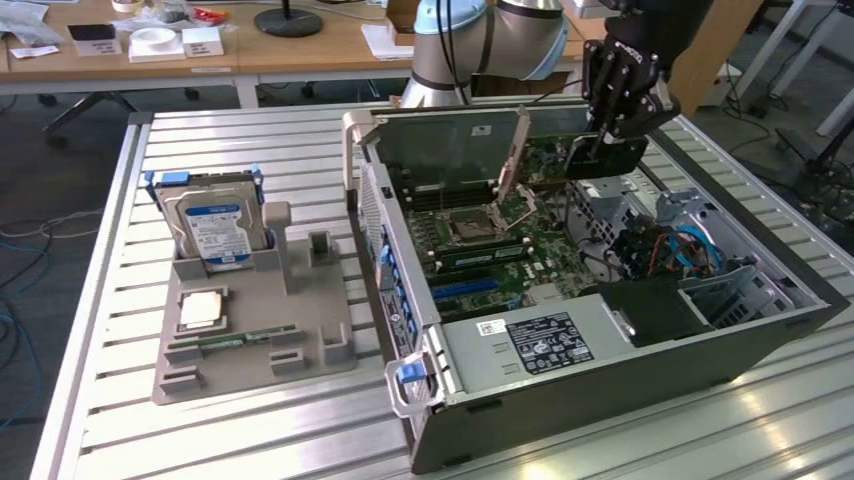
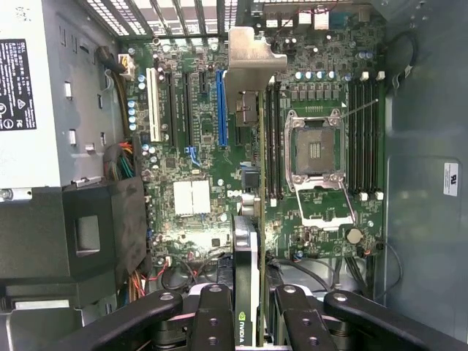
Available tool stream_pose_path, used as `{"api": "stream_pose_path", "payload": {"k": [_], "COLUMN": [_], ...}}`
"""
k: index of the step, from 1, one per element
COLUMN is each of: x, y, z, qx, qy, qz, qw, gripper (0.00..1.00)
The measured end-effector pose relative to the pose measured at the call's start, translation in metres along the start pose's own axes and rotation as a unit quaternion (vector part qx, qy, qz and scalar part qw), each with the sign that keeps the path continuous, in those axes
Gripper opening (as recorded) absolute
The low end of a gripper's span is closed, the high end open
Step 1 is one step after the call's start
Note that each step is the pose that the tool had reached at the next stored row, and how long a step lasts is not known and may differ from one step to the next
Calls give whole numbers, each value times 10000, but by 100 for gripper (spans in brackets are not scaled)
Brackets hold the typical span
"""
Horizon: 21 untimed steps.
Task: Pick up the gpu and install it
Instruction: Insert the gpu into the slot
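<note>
Listing by exterior view: the gripper (image 1: 617,135) is hanging over the open case (image 1: 747,330), jaws clamping the gpu (image 1: 583,160) across its two faces. The card is therefore riding upright, black cooler facing the camera. Its bracket (image 1: 515,150) is pointing to the exterior view's left, toward the case's rear wall. The card is hovering above the motherboard (image 1: 521,250), apart from it and slightly tilted. It is judged as being brought to a slot and not yet seated. The psu (image 1: 534,340) is occupying the near end of the case. On the slatted table (image 1: 227,140), at the exterior view's left, a grey holder (image 1: 254,350) is keeping parts in fixed poses for picking. On it, a hard drive (image 1: 214,225) is standing on edge, a cpu (image 1: 200,308) is lying flat, and a ram stick (image 1: 247,338) is resting in a groove.

Wrist view: the camera is looking down along the card. The fingers (image 2: 212,322) of the gripper (image 2: 252,333) are pressing the gpu (image 2: 247,252) from both sides, cooler turned toward the psu (image 2: 36,88). The card is showing edge-on and running parallel to the slots (image 2: 219,110), seemingly so it can go straight down. Its bracket (image 2: 252,62) is leading toward the vented rear wall (image 2: 183,14), where brackets belong. The card is overlying the strip between the blue slot and the socket (image 2: 316,146). Which slot is lying beneath it cannot be told.
</note>
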<state>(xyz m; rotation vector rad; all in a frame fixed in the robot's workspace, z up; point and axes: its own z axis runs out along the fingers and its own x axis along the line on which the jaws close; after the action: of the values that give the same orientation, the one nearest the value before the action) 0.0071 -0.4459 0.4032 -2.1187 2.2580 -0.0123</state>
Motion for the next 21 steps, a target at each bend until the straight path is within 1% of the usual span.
{"api": "stream_pose_path", "payload": {"k": [9, 21], "x": [3, 28], "y": [15, 19], "z": [69, 108], "qx": [0, 0], "qy": [0, 0], "qz": [0, 0], "qw": [10000, 10000], "gripper": [27, 27]}}
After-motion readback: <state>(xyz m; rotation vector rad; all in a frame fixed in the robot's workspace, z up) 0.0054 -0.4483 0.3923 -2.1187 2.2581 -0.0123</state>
